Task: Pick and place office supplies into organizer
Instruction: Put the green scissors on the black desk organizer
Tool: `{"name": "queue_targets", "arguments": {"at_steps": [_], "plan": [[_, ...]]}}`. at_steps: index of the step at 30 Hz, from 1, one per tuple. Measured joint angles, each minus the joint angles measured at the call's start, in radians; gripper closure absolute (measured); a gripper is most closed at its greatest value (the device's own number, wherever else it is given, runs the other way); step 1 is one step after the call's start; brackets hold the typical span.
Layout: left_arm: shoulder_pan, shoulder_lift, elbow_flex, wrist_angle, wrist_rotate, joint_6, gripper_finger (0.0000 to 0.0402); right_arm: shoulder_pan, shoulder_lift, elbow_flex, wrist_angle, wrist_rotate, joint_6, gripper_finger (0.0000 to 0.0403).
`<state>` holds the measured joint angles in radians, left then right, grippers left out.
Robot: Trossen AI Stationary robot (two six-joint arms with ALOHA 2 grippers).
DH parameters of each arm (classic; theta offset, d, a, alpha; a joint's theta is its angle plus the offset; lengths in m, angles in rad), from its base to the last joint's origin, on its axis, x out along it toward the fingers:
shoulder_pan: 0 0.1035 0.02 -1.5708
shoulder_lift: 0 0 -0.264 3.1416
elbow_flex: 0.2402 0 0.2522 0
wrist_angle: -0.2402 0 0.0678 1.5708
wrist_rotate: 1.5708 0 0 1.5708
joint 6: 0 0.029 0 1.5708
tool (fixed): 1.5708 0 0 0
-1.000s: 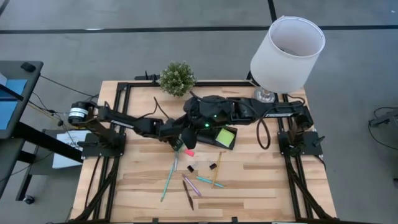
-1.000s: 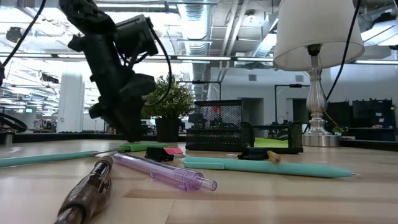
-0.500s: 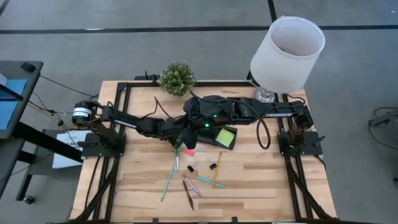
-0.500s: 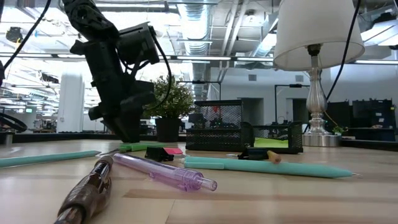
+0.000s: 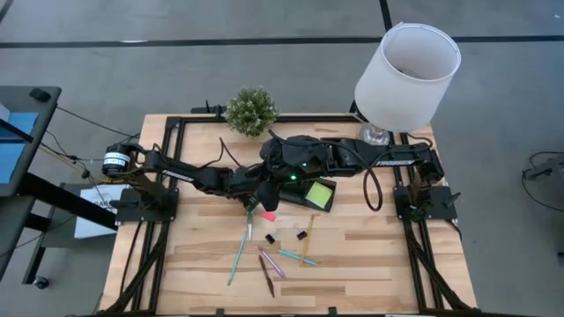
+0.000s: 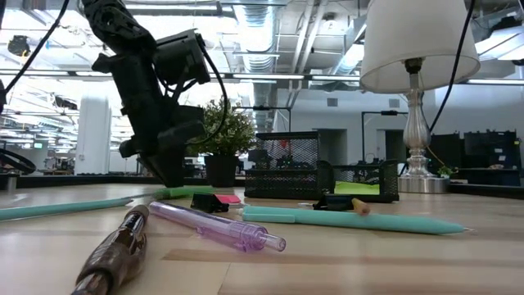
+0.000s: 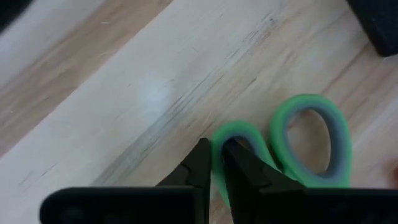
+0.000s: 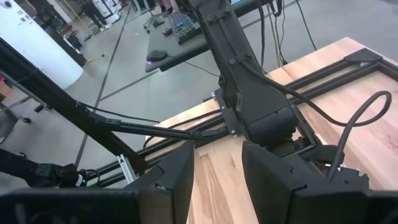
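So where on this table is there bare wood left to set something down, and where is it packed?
Bare wood lies along the table's right side, between the yellow pencil and the right frame rail, and on the left beyond the long teal pen. It is crowded mid-table: the left gripper is at the scissors, with the pink eraser, binder clips, pens, and organizer under the right arm.

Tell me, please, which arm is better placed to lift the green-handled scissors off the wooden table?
The left. Its gripper is already down at the green-handled scissors, fingers nearly closed at one handle loop. The right gripper is open and held above the black organizer, facing away.
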<state>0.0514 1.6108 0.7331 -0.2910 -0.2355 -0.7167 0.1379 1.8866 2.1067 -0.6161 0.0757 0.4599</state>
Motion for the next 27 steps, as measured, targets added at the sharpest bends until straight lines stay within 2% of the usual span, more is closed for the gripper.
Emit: {"name": "queue_targets", "arguments": {"at_steps": [4, 7, 11, 14, 17, 19, 22, 27], "plan": [[-0.011, -0.082, 0.048, -0.040, -0.005, 0.014, 0.0391, 0.000, 0.000, 0.000, 0.007, 0.001, -0.034, 0.0276], [-0.018, -0.161, 0.107, -0.057, -0.054, 0.050, 0.0395, 0.000, 0.000, 0.000, 0.032, 0.001, -0.068, 0.0276], [-0.024, -0.253, 0.214, -0.055, -0.182, 0.151, 0.0398, 0.001, -0.001, 0.000, 0.107, -0.023, -0.079, 0.0276], [-0.029, -0.286, 0.291, -0.030, -0.352, 0.327, 0.0399, 0.010, -0.001, 0.000, 0.205, -0.078, -0.141, 0.0276], [-0.032, -0.285, 0.338, 0.111, -0.530, 0.606, 0.0399, 0.025, -0.002, 0.016, 0.265, -0.143, -0.213, 0.0276], [-0.028, -0.279, 0.343, 0.254, -0.604, 0.767, 0.0400, 0.039, -0.005, 0.027, 0.276, -0.138, -0.266, 0.0276], [-0.021, -0.247, 0.341, 0.393, -0.617, 0.899, 0.0401, 0.053, -0.005, 0.039, 0.271, -0.138, -0.285, 0.0276], [-0.017, -0.154, 0.342, 0.525, -0.612, 0.986, 0.0401, 0.079, -0.003, 0.106, 0.273, -0.131, -0.314, 0.0276]]}}
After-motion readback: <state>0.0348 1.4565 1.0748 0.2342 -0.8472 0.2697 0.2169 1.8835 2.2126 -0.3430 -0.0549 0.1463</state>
